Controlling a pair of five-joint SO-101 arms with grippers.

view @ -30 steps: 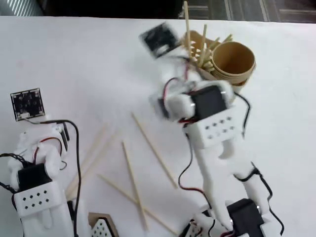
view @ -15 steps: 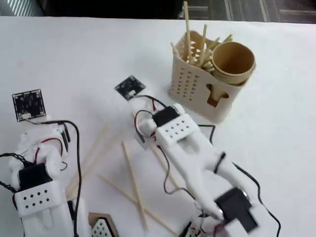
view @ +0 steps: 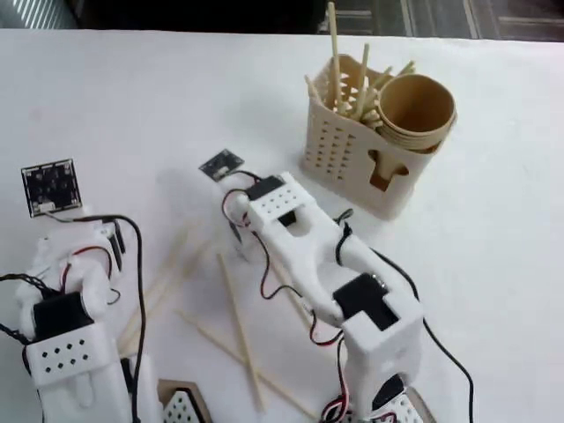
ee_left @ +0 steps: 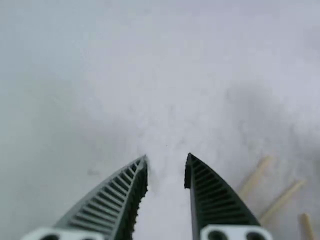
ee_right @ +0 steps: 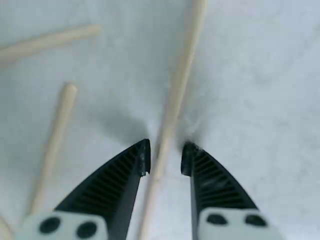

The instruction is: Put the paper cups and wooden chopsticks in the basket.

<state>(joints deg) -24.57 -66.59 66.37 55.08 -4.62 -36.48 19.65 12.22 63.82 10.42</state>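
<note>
A cream perforated basket (view: 345,157) stands at the back right, holding stacked paper cups (view: 416,109) and several wooden chopsticks (view: 334,55). More chopsticks lie loose on the white table, among them a chopstick (view: 238,330) near the front. In the right wrist view my right gripper (ee_right: 165,157) is open, low over the table, its jaws on either side of a chopstick (ee_right: 176,97) without clamping it. The right arm (view: 300,238) stretches over the table's middle. My left gripper (ee_left: 166,170) is open and holds nothing, with chopstick ends (ee_left: 256,175) off to one side.
The left arm (view: 60,335) sits at the front left beside a pair of loose chopsticks (view: 166,284). Another loose chopstick (ee_right: 52,137) lies close beside the right gripper. The table's far right is bare white cloth.
The right arm has swung away from the basket to the table's middle and come down over a loose chopstick. The left arm has not moved.
</note>
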